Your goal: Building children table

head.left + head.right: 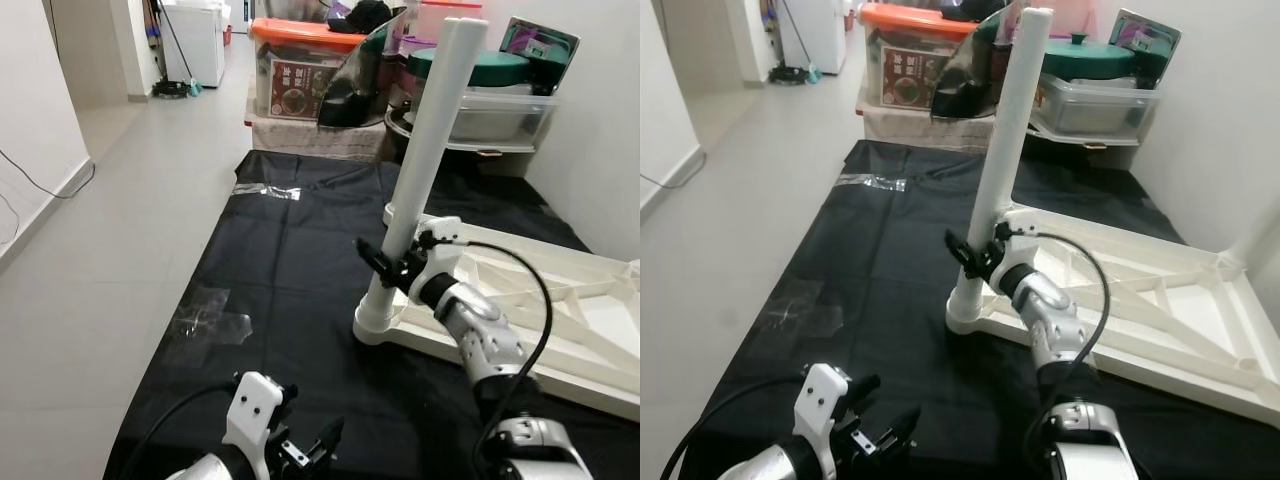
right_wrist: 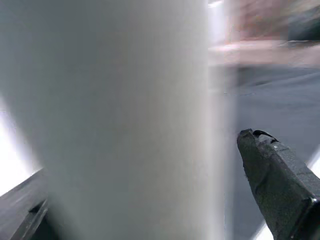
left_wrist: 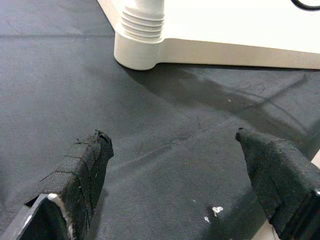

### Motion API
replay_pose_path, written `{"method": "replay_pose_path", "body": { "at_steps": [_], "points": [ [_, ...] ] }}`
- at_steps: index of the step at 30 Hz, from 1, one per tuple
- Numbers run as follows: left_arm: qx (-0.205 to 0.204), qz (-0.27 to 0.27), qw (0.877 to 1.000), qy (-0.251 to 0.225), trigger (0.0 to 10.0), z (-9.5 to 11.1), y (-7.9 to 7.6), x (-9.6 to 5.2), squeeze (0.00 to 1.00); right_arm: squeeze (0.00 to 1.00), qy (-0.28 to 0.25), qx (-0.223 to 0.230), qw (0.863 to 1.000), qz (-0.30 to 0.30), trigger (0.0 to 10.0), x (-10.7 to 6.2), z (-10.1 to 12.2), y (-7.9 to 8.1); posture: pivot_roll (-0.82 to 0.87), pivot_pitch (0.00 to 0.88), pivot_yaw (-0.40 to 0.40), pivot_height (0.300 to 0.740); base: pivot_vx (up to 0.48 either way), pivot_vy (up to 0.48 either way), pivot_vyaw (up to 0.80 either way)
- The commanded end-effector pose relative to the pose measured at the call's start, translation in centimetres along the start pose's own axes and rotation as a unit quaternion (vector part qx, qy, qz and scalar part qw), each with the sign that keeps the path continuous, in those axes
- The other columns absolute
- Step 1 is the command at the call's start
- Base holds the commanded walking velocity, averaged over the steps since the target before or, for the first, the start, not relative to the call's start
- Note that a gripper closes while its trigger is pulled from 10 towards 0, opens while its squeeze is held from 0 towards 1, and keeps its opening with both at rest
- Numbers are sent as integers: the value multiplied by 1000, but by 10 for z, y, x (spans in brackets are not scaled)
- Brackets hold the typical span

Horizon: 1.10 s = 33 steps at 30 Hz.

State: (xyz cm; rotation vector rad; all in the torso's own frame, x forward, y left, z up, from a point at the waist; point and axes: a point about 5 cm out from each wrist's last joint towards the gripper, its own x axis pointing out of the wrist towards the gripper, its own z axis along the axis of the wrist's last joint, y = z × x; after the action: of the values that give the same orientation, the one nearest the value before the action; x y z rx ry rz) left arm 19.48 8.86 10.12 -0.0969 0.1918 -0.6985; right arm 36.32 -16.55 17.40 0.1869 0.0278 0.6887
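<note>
Right tool (image 1: 392, 262) is sitting low on the white table leg (image 1: 425, 160), fingers either side of it. Whether they're actually pinching it or just straddling it I can't tell; the right wrist view is mostly blurry white tube with one black fingertip (image 2: 280, 190) off to the side.

Progress-wise: the white tabletop (image 1: 560, 310) is lying upside down on the black mat (image 1: 290, 290), ribbed underside facing up, and this one leg is standing in the corner socket (image 1: 375, 325) nearest the robot, leaning a little. Looks like it's in but maybe not fully screwed home. The far corner visible in the right eye view has a leg too, so I can't tell how much of the job is left.

Left tool (image 1: 305, 452) is down on the mat in front of that socket, fingers spread wide, holding nothing.
</note>
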Motion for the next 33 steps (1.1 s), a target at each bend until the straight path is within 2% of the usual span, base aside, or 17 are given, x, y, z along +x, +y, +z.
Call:
{"method": "replay_pose_path", "body": {
  "at_steps": [1,3,4,12,13,14,15,16,21,25,26,27,28,29,31,32,33],
  "points": [
    [1,-3,1000,6,10000,-3,0,0,0,0,4,7,998,59,10000,2,6,5,239,0,-115,740,0,0,0],
    [3,-2,1000,6,10000,-3,1,2,0,0,29,-2,983,181,10000,3,12,12,254,0,-123,740,0,0,0],
    [4,-2,1000,6,10000,-3,1,2,0,0,37,-2,977,209,10000,3,13,13,254,0,-123,740,0,0,0],
    [12,-3,1000,6,10000,-2,1,3,0,0,47,-22,945,324,10000,21,19,31,278,0,-126,740,0,0,0],
    [11,-1,1000,6,10000,-2,1,3,0,0,48,-26,939,340,8627,25,20,36,282,0,-126,740,0,0,0],
    [11,0,1000,6,10000,-2,1,2,0,0,52,-28,931,359,3686,28,18,41,286,0,-127,740,0,0,0],
    [11,0,1000,6,10000,-2,1,2,0,0,55,-32,926,371,3020,30,17,45,286,0,-127,740,0,0,0],
    [10,0,1000,6,10000,-3,1,2,0,0,59,-32,920,386,0,31,14,48,284,0,-124,740,0,0,0],
    [9,-2,1000,7,10000,-3,1,2,0,0,61,-34,914,400,0,30,8,52,283,0,-123,740,0,0,0],
    [8,-5,1000,9,10000,-3,0,2,0,0,42,-47,927,370,0,26,-2,53,274,0,-118,740,0,0,0],
    [7,-5,1000,9,10000,-3,0,2,0,0,28,-50,944,325,0,27,-3,50,270,0,-116,740,0,0,0],
    [7,-5,1000,9,10000,-3,0,2,0,0,28,-50,944,325,0,27,-3,50,270,0,-116,740,0,0,0],
    [7,-5,1000,9,10000,-3,0,2,0,0,15,-53,960,274,0,29,-4,46,270,0,-116,740,0,0,0],
    [7,-5,1000,9,10000,-3,0,2,0,0,15,-53,960,274,0,29,-4,46,270,0,-116,740,0,0,0],
    [7,-5,1000,8,10000,-3,0,2,0,0,3,-55,974,221,0,30,-5,41,270,0,-116,740,0,0,0],
    [6,-5,1000,7,10000,-3,0,2,0,0,-13,-54,993,101,0,30,-6,30,251,0,-110,740,0,0,0],
    [4,-4,1000,7,10000,-3,1,1,0,0,-17,-65,997,-23,0,26,-10,21,241,0,-105,740,0,0,0]
  ]
}}
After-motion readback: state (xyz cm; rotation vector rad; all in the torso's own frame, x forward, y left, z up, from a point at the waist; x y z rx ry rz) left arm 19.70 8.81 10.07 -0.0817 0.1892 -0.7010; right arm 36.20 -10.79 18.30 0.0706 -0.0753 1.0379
